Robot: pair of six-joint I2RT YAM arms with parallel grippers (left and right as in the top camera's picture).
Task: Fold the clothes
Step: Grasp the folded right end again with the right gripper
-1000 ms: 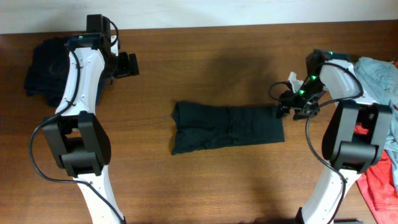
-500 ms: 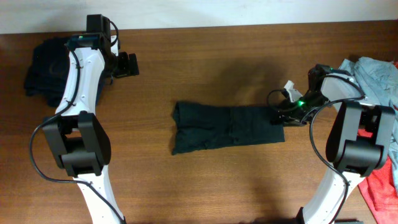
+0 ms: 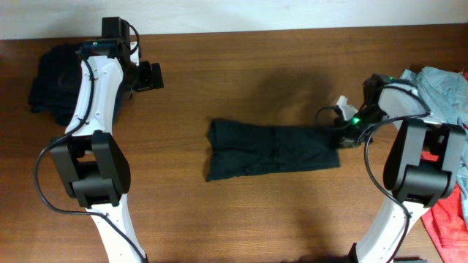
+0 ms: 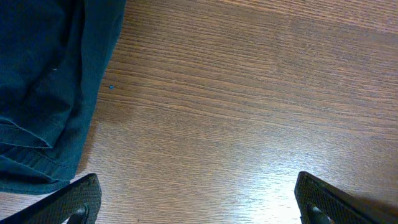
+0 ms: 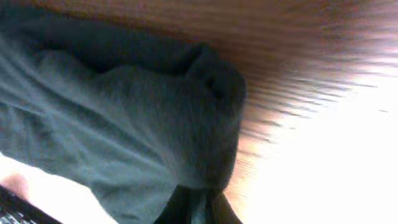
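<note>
1. Left gripper (image 3: 151, 76) sat in the upper left of the overhead frame, jaws wide apart and holding nothing. It was over bare table (image 3: 241, 58), just beside the dark navy pile (image 3: 47, 80). Risk: it was well apart from the work, so nothing pinned the shirt's far end. Any pull would likely slide the whole piece rather than fold it.
2. Black T-shirt (image 3: 270, 150) lay mid-frame as a long folded strip, left end flared and a bit uneven. Risk: the layers looked misaligned, so a fold-over from the right could land skewed or spill open.
3. Right gripper (image 3: 339, 134) was at the strip's right end, centre right of frame, jaws closed together on a bunch of that fabric. The wrist view showed cloth gathered into the fingers at bottom centre. Couldn't tell whether it caught all layers. Risks: top layer only → strip unfurls on lift; shallow pinch → cloth slips out mid-swing.
4. Grey-blue garment (image 3: 442, 84) in the upper right and red garment (image 3: 450, 212) in the lower right lay close beside the right arm. Risk: an arm sweep could snag or drag them.
</note>
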